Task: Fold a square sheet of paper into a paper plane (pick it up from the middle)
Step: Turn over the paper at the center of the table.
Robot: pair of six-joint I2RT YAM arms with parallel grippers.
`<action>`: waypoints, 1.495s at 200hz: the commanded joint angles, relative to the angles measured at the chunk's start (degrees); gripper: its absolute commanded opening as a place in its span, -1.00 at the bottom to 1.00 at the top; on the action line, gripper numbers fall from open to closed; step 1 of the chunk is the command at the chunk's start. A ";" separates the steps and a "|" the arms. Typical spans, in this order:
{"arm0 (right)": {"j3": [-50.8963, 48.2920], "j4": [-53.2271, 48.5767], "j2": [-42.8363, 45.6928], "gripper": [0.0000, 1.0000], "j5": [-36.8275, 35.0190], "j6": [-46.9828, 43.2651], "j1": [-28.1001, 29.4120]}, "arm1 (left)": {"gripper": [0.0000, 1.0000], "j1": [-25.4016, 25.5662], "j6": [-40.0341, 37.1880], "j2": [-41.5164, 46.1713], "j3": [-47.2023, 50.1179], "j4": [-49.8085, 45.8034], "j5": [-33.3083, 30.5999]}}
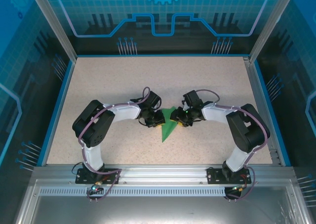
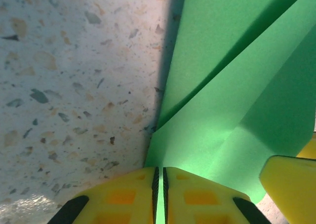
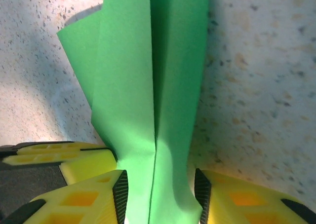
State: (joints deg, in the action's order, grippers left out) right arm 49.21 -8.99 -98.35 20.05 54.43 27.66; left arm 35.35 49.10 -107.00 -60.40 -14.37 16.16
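Left gripper (image 2: 159, 184), nearest the left wrist lens: its yellow fingers are closed almost flat, pinching one thin edge of the green paper (image 2: 232, 100). Right gripper (image 3: 160, 184): jaws part-open, astride a creased ridge of the paper, pads close to either flank; whether they press on it cannot be told. The paper, already folded into a narrow pointed form with a centre crease, lies mid-table between the two grippers, its tip toward the arm bases.

Likely hazards: the two grippers stand just beside each other, so a small sideways move could knock finger against finger. If the right jaws close off the crease line, the fold would probably set skewed or crumple. A pull by either arm while the other pinches could tear the sheet or drag it free.

Surroundings: speckled table (image 1: 98, 86), blue rim (image 1: 58, 105) and frame posts well apart from the work. Only the grippers crowd each other.
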 commanded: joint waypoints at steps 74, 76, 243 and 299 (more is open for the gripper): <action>-3.12 9.72 0.48 -0.10 0.94 2.49 2.37 | -0.72 -0.27 1.38 -0.05 0.71 0.76 0.76; -3.24 9.94 0.56 -0.10 0.71 2.55 2.44 | -0.72 -0.28 1.49 0.02 0.72 0.82 0.77; 3.03 8.28 -3.16 -0.81 0.78 -6.45 2.92 | -0.68 -0.27 4.46 9.21 6.39 3.25 -4.79; 17.67 -25.30 3.73 -0.83 -21.61 -21.32 6.17 | -0.65 -1.65 10.64 22.12 13.94 -3.30 -21.67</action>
State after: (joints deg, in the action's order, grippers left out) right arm 59.29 -14.81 -98.28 12.82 42.54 30.76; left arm 34.87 55.70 -89.58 -49.28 -12.56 4.56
